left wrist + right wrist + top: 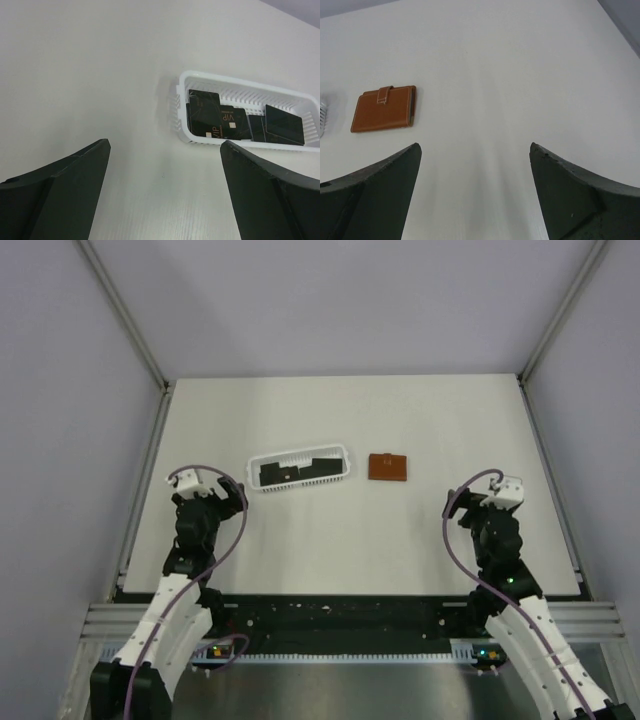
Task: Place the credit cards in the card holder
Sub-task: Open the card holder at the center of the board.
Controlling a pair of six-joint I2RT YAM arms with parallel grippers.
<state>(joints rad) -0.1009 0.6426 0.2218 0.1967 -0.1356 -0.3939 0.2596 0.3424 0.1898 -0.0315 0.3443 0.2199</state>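
Spread wide at the bottom of its own wrist view, the left gripper (165, 145) holds nothing between its dark jaws, and we see the right gripper (475, 146) likewise apart and empty. Ahead of the left gripper and a little to its right, the thin black rectangular credit cards (220, 117) lie overlapping inside a white slotted plastic basket (250, 84) — two show "VIP" lettering. Ahead and to the left of the right gripper, the small brown leather card holder (384, 108) lies flat and closed on the pale surface (520, 75) — clasp tab folded over, near the basket's end.
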